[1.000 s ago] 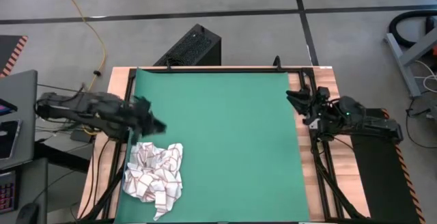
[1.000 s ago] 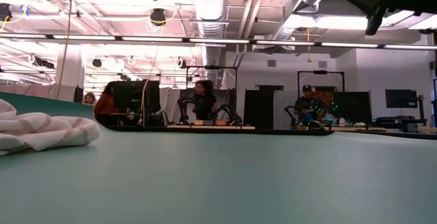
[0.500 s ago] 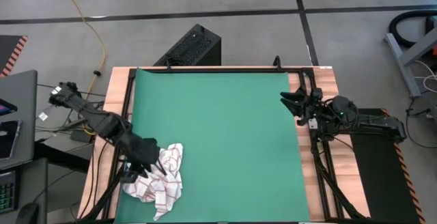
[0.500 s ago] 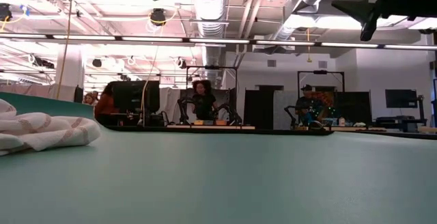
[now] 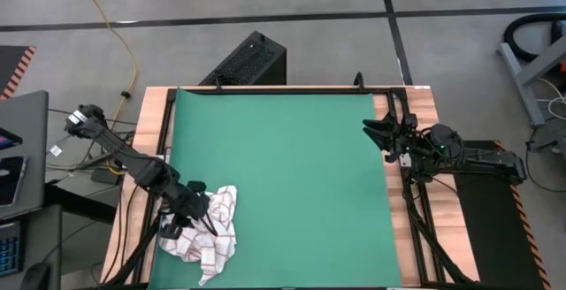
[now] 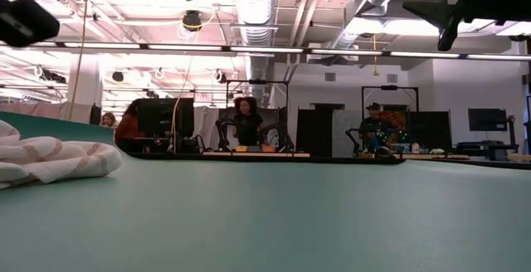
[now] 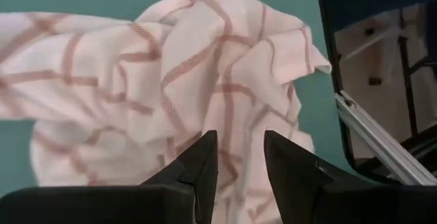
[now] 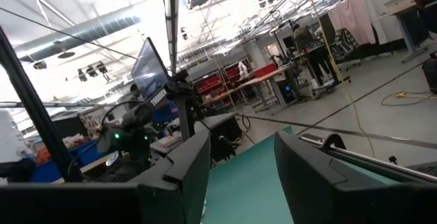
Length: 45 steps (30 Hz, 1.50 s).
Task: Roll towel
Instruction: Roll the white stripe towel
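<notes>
A thin white cloth towel with a red windowpane grid (image 5: 205, 228) lies crumpled in a loose heap on the near left corner of a large green mat (image 5: 292, 175) covering the wooden desk (image 5: 431, 104). The left tool (image 5: 196, 212) hangs directly over the heap, its two dark fingers (image 7: 205, 162) parted by a narrow gap and holding nothing, the tips well above the cloth. The right tool (image 5: 376, 133) waits at the mat's far right edge, raised off the surface, fingers apart and holding nothing. People sit at workstations in the room behind.
</notes>
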Each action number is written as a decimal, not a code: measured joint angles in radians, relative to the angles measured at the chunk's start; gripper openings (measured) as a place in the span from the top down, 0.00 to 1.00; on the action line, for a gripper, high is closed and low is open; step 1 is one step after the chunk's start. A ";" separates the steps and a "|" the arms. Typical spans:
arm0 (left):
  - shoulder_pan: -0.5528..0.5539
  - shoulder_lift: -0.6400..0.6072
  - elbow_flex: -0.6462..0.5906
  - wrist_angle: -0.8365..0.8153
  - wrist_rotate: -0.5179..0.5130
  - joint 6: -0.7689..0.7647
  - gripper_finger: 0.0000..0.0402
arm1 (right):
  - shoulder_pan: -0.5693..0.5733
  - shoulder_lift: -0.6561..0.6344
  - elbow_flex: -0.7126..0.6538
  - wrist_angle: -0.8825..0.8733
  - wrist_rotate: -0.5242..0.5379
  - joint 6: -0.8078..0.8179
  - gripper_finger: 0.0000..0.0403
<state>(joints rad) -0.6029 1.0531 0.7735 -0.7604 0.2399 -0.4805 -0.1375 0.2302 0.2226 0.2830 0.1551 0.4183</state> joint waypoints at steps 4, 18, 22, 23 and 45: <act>0.000 0.000 -0.064 0.105 0.055 -0.003 0.73 | 0.000 0.000 0.000 -0.005 0.000 0.000 0.54; 0.000 0.001 -0.089 0.094 0.095 -0.051 0.99 | 0.000 0.000 0.000 -0.022 0.000 0.002 0.54; 0.040 0.000 0.004 0.092 0.012 -0.081 1.00 | 0.000 0.015 0.001 -0.020 0.000 0.019 0.54; 0.059 0.000 0.034 0.086 -0.016 -0.079 1.00 | 0.000 0.025 0.001 -0.021 -0.001 0.019 0.54; 0.567 0.069 0.500 -0.027 -0.292 0.185 1.00 | 0.055 0.499 0.027 0.301 -0.129 -0.096 0.54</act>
<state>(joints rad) -0.0354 1.1220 1.2737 -0.7871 -0.0519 -0.2951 -0.0828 0.7289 0.2494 0.5841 0.0256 0.3224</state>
